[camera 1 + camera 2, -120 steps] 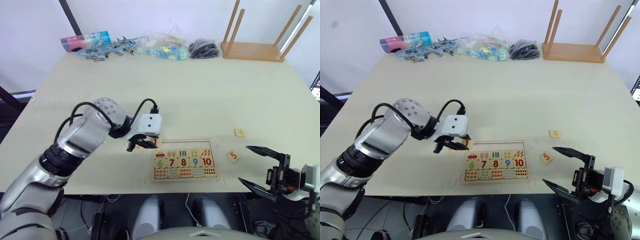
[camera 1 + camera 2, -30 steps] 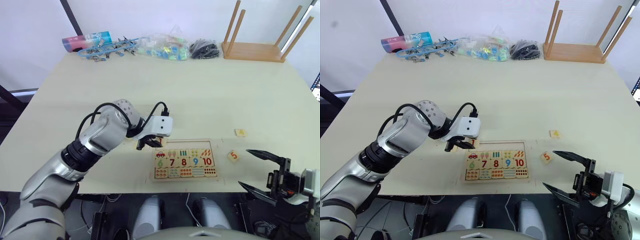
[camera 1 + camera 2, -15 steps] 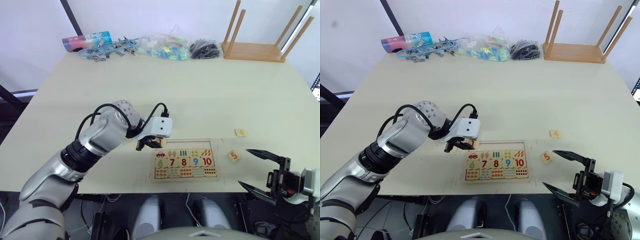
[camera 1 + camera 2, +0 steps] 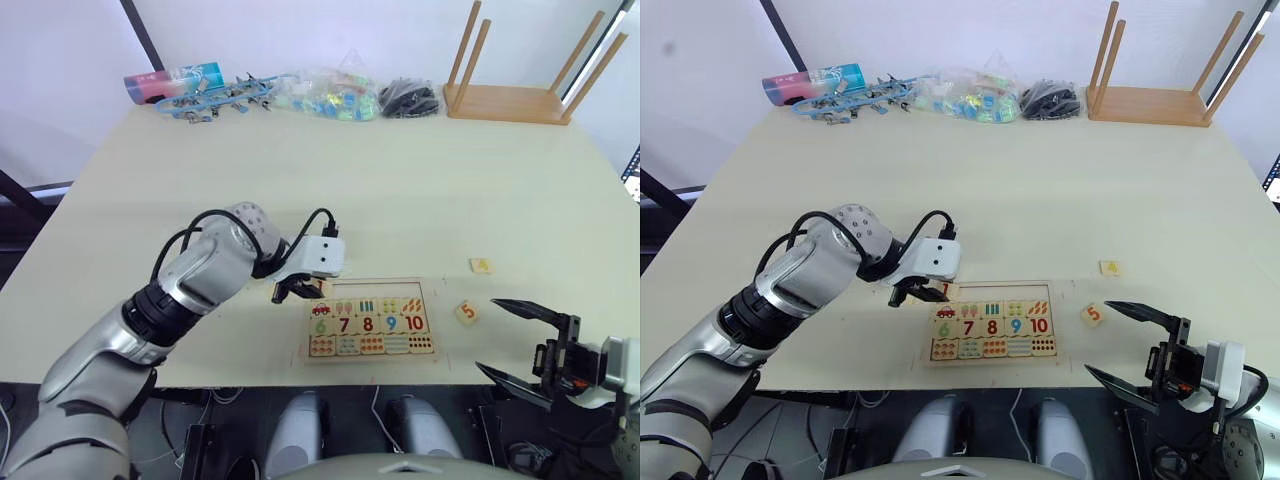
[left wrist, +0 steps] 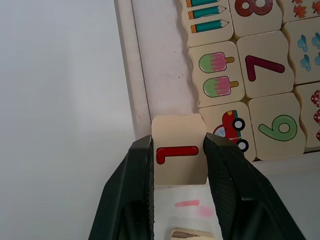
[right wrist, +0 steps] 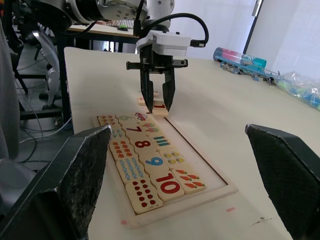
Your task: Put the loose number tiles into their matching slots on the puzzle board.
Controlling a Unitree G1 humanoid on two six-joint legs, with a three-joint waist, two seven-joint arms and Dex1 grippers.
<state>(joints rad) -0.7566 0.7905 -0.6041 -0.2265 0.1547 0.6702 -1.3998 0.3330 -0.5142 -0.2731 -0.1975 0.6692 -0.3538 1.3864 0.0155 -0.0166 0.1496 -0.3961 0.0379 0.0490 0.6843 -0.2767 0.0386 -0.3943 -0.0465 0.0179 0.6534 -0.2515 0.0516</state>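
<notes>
My left gripper (image 4: 300, 291) is shut on a loose number tile (image 5: 179, 155) with a red 1. It holds the tile just over the far-left corner of the puzzle board (image 4: 380, 288), beside the car picture tile. The row of slots (image 5: 160, 65) along the board's far edge is bare. Another loose tile (image 5: 187, 233) lies on the table under the left gripper, its digit hidden. Tile 5 (image 4: 466, 312) and tile 4 (image 4: 481, 265) lie right of the board. My right gripper (image 4: 488, 334) is open with nothing in it, near the front edge, right of tile 5.
A wooden stand with upright dowels (image 4: 505, 100) is at the far right corner. A tube (image 4: 170, 80), a blue tangle of clips, a plastic bag (image 4: 330, 95) and a black bundle (image 4: 408, 98) line the far edge. The board lies close to the table's front edge.
My left gripper, still holding tile 1, has edged right to the board's left end. The right gripper has stayed in place and open.
</notes>
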